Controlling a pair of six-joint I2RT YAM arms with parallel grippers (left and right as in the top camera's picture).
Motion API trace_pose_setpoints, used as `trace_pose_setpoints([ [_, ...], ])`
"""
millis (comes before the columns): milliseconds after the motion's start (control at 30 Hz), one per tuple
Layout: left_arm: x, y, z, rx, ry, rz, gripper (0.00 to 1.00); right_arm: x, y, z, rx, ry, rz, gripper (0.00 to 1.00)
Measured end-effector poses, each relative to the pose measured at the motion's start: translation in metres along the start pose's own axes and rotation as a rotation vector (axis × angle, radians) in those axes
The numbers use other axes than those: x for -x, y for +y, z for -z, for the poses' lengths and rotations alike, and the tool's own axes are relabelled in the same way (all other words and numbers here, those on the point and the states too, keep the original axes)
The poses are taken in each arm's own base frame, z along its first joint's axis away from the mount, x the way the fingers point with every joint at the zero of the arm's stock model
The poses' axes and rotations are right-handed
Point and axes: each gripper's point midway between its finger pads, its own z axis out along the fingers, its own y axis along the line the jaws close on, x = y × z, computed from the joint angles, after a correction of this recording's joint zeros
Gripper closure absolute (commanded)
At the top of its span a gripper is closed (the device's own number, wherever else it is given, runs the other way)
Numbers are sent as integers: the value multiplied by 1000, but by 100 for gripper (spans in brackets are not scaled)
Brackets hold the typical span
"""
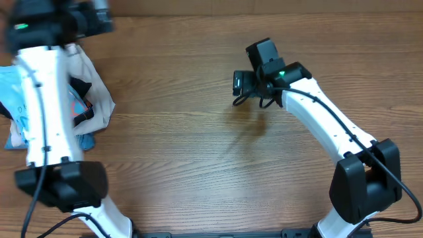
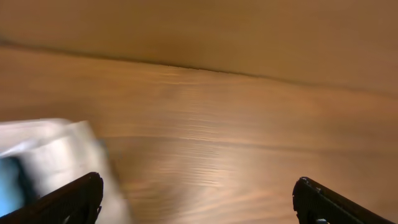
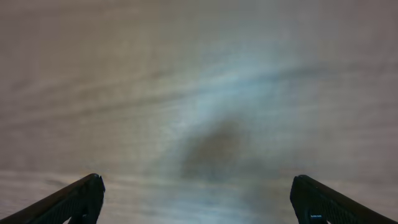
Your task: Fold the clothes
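Observation:
The clothes, a light sky-blue T-shirt [image 1: 13,92] with pale lettering, lie crumpled at the table's far left, mostly hidden under my left arm and other garments. In the left wrist view a blurred pale cloth with a blue patch [image 2: 43,162] shows at the lower left. My left gripper [image 1: 99,18] [image 2: 199,202] hovers at the table's back left, beyond the pile, open and holding nothing. My right gripper [image 1: 243,84] [image 3: 198,199] hangs over bare wood right of centre, far from the shirt, its jaws wide apart and empty.
A cream garment [image 1: 96,92] and a black one with an orange graphic [image 1: 80,109] lie in the same heap as the shirt. The wooden table [image 1: 198,158] stretches between the two arms. Its back edge meets a tan wall [image 2: 249,31].

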Motion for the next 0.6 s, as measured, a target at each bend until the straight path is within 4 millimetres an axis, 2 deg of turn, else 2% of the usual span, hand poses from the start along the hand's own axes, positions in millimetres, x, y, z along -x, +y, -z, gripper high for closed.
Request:
trace_pose_setpoints([
  [133,-16,-80,-4,-95,26,-139,0,35,-15,11,2,-81,-12,0],
  [200,-29,-103,-3,-119,59,-184,0,39,-26,13,-5,-74,-20,0],
  [267,-43,-120,-2,-131,98,-229,0,33,-43,15,-22,-28,-36,0],
  [367,-71,-130,3,-127,192,-282,0,23,-61,15,-29,34,-68,0],
  [467,-90,-129,7,-116,267,-303,0,19,-71,21,-32,58,-91,0],
  [567,-101,-124,10,-101,319,-305,0,22,-69,38,-13,34,-91,0],
  [600,-105,-122,11,-96,334,-305,0,24,-67,49,-2,13,-94,0],
])
